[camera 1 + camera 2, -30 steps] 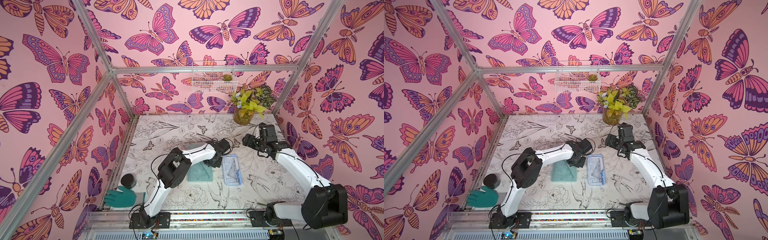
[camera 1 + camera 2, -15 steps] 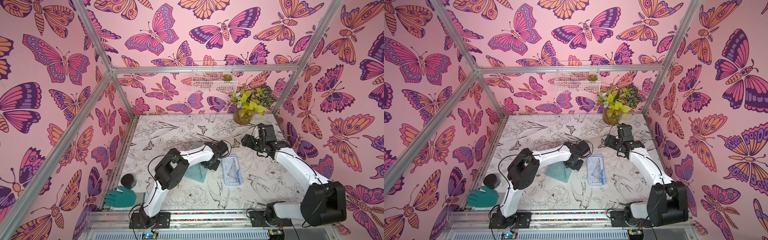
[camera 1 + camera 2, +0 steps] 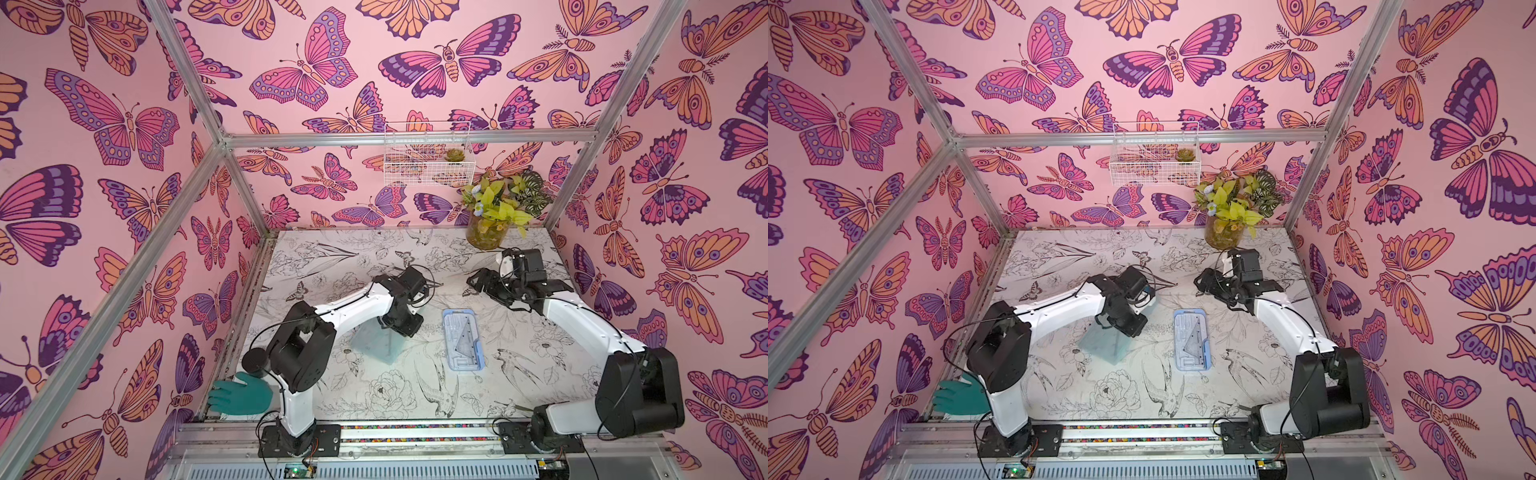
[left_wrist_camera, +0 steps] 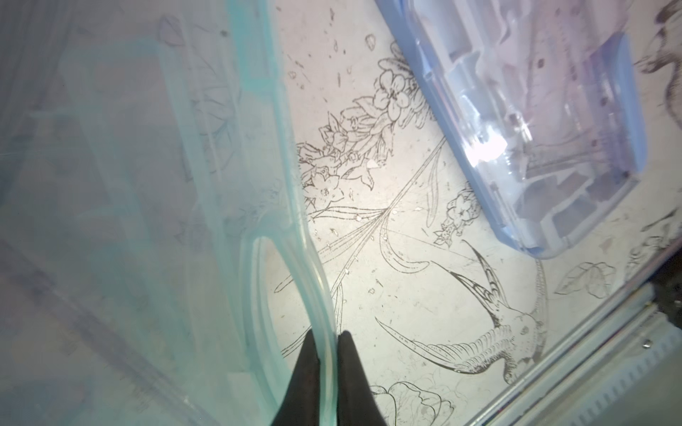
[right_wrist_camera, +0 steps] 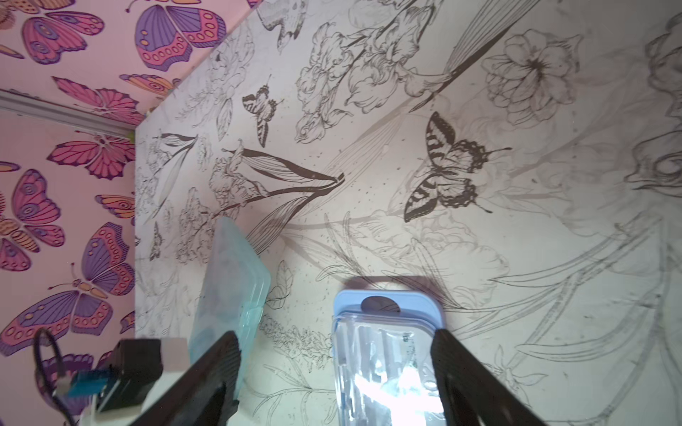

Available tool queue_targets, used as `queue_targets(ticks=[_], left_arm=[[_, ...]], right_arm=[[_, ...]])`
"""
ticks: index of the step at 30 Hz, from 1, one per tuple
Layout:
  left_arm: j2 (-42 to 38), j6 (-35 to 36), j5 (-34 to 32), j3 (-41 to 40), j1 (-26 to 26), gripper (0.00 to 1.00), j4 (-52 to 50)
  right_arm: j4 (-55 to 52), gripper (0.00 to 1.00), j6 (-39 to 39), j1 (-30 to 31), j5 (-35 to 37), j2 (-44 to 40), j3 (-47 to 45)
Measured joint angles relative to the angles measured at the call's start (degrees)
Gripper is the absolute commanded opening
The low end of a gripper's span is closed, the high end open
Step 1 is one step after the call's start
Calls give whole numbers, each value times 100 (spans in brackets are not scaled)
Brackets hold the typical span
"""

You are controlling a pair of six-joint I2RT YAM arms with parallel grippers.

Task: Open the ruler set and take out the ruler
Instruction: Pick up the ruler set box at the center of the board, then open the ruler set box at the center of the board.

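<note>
The teal ruler set is still closed. A separate blue set [image 3: 454,332] [image 3: 1182,337] lies flat mid-table, with a clear triangle [image 3: 464,341] and other clear rulers inside. The teal see-through case [image 3: 376,343] [image 3: 1104,343] hangs tilted to the blue set's left. My left gripper [image 3: 401,328] [image 4: 329,335] is shut on the thin rim of the case [image 4: 147,184], by its hang-hole. My right gripper [image 3: 478,282] [image 5: 334,333] hovers open above the far end of the blue set, holding nothing.
A glass vase of plants [image 3: 486,232] stands at the back right, under a wire basket [image 3: 428,162] on the wall. A green glove [image 3: 241,397] and a black cylinder [image 3: 254,361] sit at the front left corner, beside the left arm's base.
My left gripper has moved up and a little left with the teal case, which now hangs tilted beside the blue set. The right gripper has hardly moved.
</note>
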Motion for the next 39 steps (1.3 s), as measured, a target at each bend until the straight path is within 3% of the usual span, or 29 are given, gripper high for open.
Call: queue_targets(ticks=[5,14,24,39], left_arm=[[-39,26,734,-234,442,0,297],[-129,-302,1231,-527,472,0,977],[-564,-752,1488,-734,518,0,1523],[-584,-859,1663,-839,542,0,1768]], right_arm=[[756,77,341,26,-855,-223,-610],[2199,70,1034,776,-1694,291,-850],[2898,67,1421,1104,-1805,874,-848],[3606,59,1882,1281,-1757,1491,-581]])
